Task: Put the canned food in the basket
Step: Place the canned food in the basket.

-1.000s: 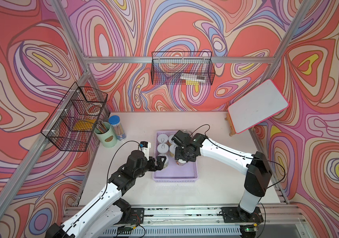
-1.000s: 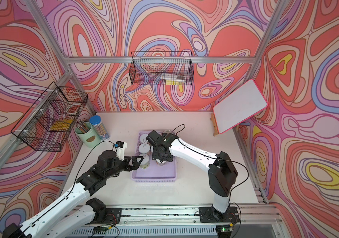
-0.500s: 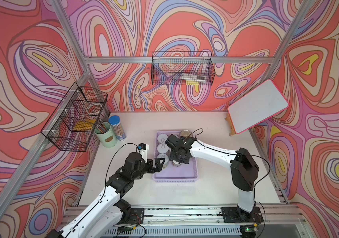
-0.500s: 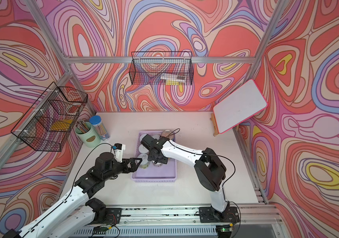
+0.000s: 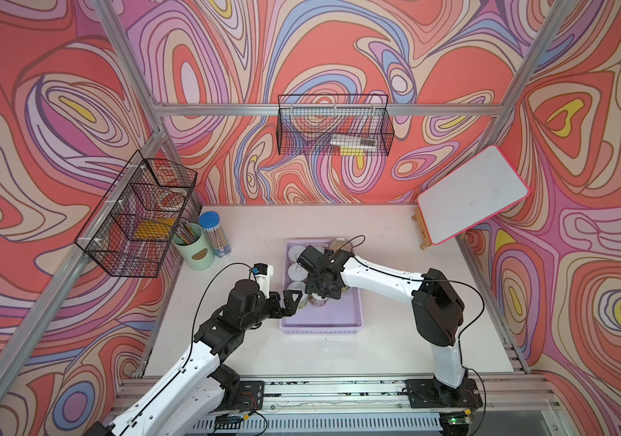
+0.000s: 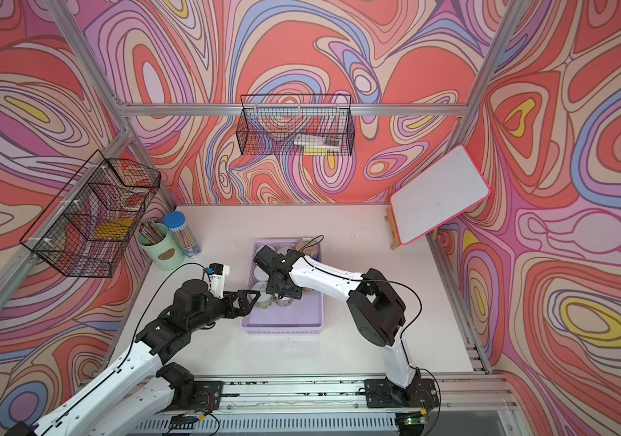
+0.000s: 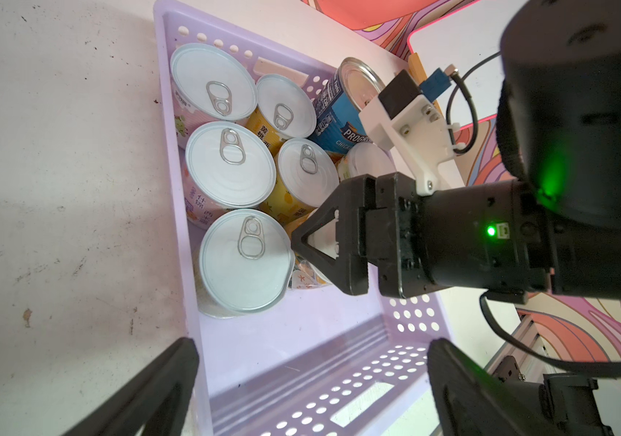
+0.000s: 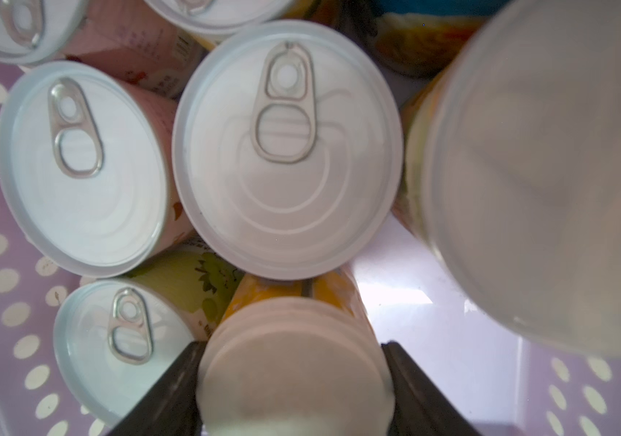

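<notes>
Placement of the yellow-labelled can point(image 8: 293, 377) looks like the step in hand. The right gripper point(image 8: 292, 351) has its jaws closed on the tin's sides near the lid, low inside the lavender basket point(image 7: 339, 381) and just beside a pull-tab tin point(image 8: 286, 151). Whether its base touches the floor yet cannot be told. To do this well, lower it straight down until the base sits flat, keeping it off the neighbour's rim. Then part the jaws only a little, since tins crowd close, and lift vertically. The left gripper point(image 7: 312, 358) hangs over the basket's near end with jaws spread wide and empty, and is best kept clear of the wall.
</notes>
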`<state>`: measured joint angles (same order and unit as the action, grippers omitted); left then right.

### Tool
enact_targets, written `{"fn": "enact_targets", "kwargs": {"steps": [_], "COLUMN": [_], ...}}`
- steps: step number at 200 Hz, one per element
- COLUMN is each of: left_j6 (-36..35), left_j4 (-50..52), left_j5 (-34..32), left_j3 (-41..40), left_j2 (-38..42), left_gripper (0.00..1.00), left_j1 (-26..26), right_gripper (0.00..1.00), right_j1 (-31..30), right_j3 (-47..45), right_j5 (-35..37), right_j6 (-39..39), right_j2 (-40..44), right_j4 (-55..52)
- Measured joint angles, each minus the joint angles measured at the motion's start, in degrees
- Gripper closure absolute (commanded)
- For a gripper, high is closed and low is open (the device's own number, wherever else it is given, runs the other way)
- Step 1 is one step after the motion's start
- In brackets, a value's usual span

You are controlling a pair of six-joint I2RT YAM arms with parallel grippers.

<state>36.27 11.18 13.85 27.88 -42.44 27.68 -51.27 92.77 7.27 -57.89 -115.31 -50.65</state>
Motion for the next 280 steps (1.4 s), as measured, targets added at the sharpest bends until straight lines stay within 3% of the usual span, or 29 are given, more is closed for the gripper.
{"fn": "enact_targets", "kwargs": {"steps": [31, 60, 153, 197, 237, 280], "left_j6": [0.2, 0.2, 0.1, -2.4, -4.3, -6.1], "left_j4": [0.0, 0.0, 0.7, 6.0, 7.9, 10.1], "left_j5": [0.1, 0.1, -0.5, -4.0, -5.2, -7.2], "left_j3": [0.0, 0.0, 0.0, 2.1, 3.4, 5.5], "left_j2": [0.0, 0.0, 0.0, -0.3, -1.6, -3.4], "left_gripper": [0.01, 0.01, 0.01, 0.01, 0.01, 0.01], "left_j1": [0.0, 0.0, 0.0, 0.0, 0.0, 0.6], "right_gripper": [0.27, 0.17, 0.12, 0.02, 0.02, 0.02], "right_j1": [0.0, 0.1, 0.1, 0.1, 0.1, 0.1], "right_j3": [0.0, 0.0, -1.9, -11.8, -19.7, -24.3], "right_j5": [0.2, 1.1, 1.7, 0.7, 1.2, 2.0], "right_j6": [0.2, 0.5, 1.3, 4.9, 10.5, 15.9], "right_j2": [-0.1, -0.1, 1.0, 12.2, 24.7, 29.2], "right_j4": [0.1, 1.1, 5.6, 11.9, 18.7, 21.6]}}
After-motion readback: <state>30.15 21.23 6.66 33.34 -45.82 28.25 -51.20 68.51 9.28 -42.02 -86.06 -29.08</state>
